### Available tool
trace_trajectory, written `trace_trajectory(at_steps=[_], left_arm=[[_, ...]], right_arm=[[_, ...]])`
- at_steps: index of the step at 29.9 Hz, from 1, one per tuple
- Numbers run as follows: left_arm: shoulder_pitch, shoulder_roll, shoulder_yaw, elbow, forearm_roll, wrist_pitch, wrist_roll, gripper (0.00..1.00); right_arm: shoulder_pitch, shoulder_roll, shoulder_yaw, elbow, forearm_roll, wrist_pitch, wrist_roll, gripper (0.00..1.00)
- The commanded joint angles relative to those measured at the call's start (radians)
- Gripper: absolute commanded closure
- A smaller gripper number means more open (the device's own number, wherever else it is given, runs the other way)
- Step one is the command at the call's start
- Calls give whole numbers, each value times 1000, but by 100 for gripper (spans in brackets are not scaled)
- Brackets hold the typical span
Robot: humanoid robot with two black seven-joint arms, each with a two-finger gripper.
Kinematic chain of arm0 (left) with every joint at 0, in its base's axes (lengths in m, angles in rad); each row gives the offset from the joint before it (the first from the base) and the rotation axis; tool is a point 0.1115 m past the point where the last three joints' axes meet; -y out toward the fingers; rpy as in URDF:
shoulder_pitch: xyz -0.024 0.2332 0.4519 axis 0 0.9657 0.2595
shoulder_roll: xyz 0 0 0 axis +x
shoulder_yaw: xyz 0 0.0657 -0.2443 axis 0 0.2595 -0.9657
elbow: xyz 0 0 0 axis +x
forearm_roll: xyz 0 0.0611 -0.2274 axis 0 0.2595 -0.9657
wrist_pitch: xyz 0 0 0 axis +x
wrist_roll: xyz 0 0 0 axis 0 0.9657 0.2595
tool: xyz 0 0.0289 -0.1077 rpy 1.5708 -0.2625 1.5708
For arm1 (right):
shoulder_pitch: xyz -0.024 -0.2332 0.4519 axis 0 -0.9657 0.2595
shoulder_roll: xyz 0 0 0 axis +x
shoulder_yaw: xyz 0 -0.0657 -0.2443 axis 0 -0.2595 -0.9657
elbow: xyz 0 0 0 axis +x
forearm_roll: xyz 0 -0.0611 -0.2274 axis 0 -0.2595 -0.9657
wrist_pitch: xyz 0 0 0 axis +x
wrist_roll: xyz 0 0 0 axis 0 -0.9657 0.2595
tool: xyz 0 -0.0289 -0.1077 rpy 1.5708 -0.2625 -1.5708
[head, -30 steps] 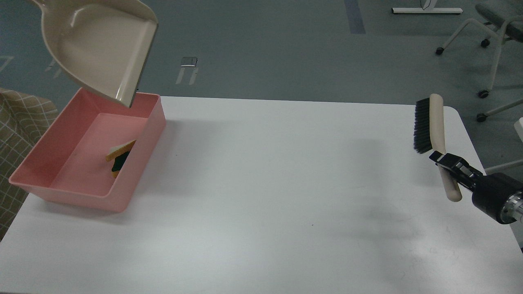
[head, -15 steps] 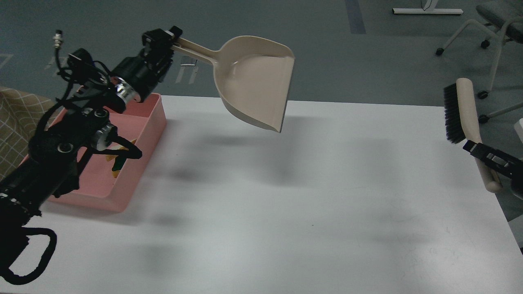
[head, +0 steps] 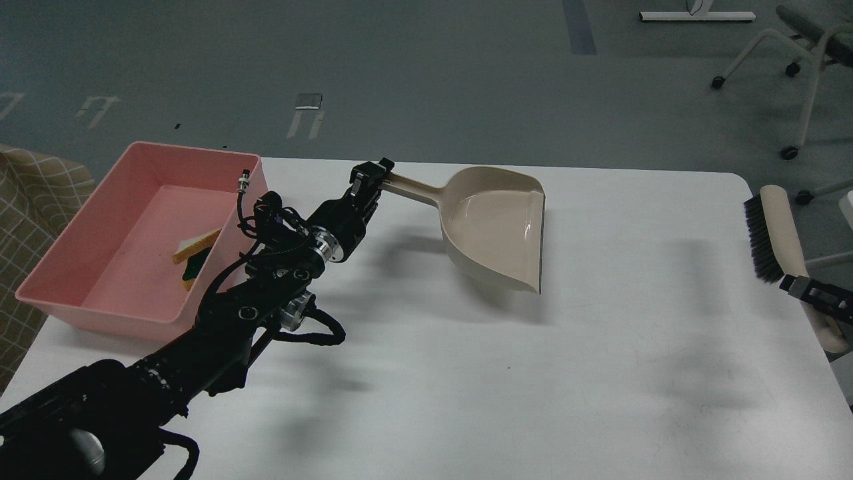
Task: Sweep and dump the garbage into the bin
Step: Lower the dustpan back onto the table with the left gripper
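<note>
The pink bin [head: 80,220] stands at the table's far left. Inside it lie the garbage scraps: the white bread slice [head: 195,245] with brown crust and, under it, the yellow sponge piece [head: 193,269] with its dark green side showing. My left gripper [head: 373,179] is shut on the handle of the beige dustpan [head: 496,227], whose empty scoop sits low over the table's middle, mouth to the right. My right gripper [head: 800,287] is shut on the handle of the beige brush [head: 773,230] with black bristles at the table's right edge.
The white table [head: 466,373] ends close to the brush on the right. A checked cloth [head: 33,200] lies off the left edge. Chair legs on castors [head: 793,87] stand on the grey floor behind right.
My left arm has swung the dustpan from above the bin rightward and down to the table's middle. The brush has moved right and down towards the table edge.
</note>
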Motion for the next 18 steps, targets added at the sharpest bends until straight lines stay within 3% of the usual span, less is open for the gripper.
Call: trace_trajectory(at_steps=[1,18], left_arm=[[51,-4,6,-23,-36,62,1,100],[89,16,6,-53,-46,71,-2,100]], right_arm=[[54,4,-64,0,0,0,0,94],[180,12,-287,0,-31,0,0,94]])
